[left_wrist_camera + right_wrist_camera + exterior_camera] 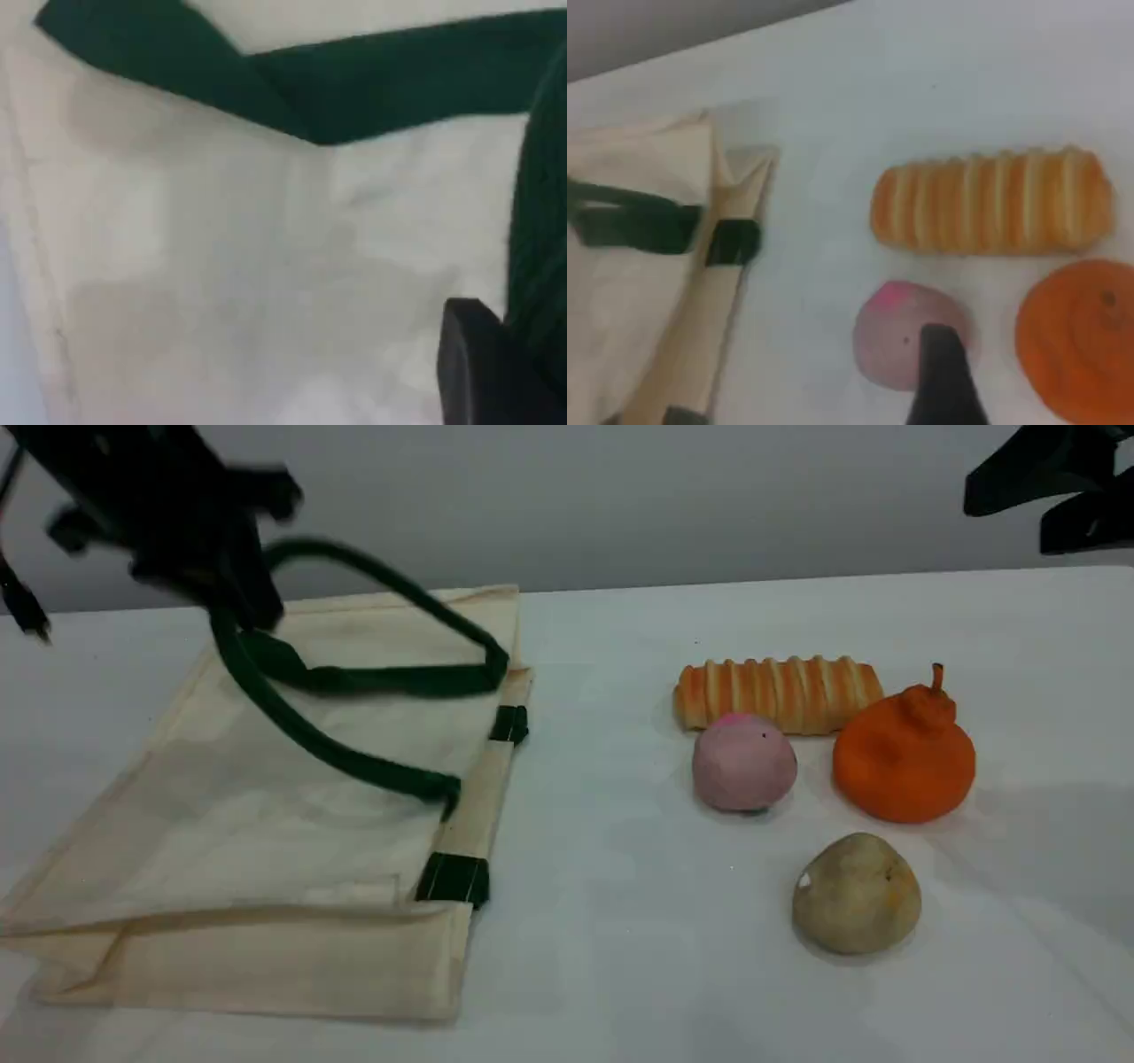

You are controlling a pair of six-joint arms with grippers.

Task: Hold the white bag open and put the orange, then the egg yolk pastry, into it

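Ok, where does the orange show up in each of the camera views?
Scene view: the orange sits right of centre, beside the pink ball.
Left wrist view: not in it.
Right wrist view: the orange at the lower right corner, cut by the edge.
Shared landmark: green strap of the white bag, in all three.

Left tool (241,607) clamped, right tool (1010,518) spread

I count one white bag (266,850), one orange (904,757), one egg yolk pastry (856,895), one pink ball (742,763), one bread roll (780,693).
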